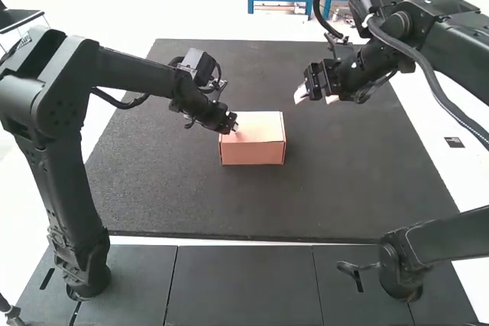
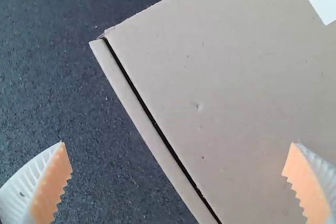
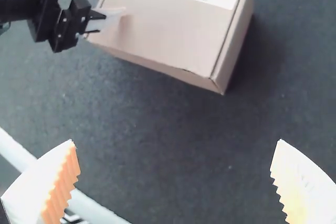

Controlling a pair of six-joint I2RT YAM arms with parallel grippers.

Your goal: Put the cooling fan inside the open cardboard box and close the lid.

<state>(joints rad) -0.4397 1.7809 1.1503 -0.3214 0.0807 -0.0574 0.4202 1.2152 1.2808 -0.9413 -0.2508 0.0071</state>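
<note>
Left gripper (image 1: 229,124) sits at the left top edge of the cardboard box (image 1: 252,139), ribbed white fingers spread wide, gripping nothing. Box is plain, smooth and sharp-cornered, lid down flat, about mid-way on the grainy black mat (image 1: 344,181), with open mat all round. Right gripper (image 1: 309,95) hangs up and right of it, wide open, empty.

Open dark mat surface (image 1: 344,185) surrounds the closed brown cardboard box (image 1: 256,143) on every side; only the left hand (image 1: 231,125) stands over its top left edge.
</note>
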